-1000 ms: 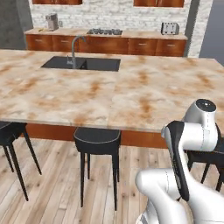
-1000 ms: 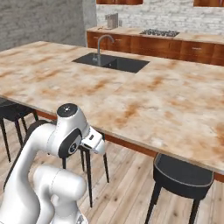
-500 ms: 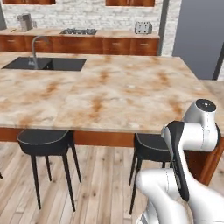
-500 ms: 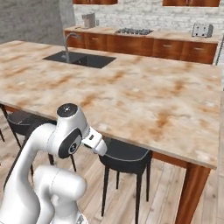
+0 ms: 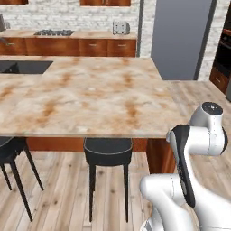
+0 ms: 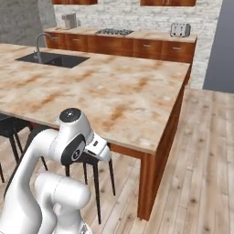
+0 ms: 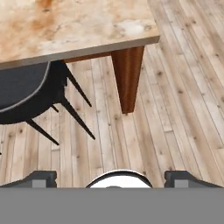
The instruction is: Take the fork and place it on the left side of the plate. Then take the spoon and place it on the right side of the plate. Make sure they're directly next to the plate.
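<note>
The jaws stand wide apart with nothing between them, hanging over the wooden floor beside a black stool, near the corner of the marble counter. Against the back wall a toaster stands; no writing is readable anywhere.

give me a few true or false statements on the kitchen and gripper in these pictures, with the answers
1. The gripper is open and holds nothing. True.
2. A toaster stands on the back counter. True.
3. The stool lies tipped over on the floor. False: it stands upright, tucked under the island's edge.
4. The sink is set in the back counter. False: it is set in the island top.
5. The hand view looks down at a wooden floor. True.
</note>
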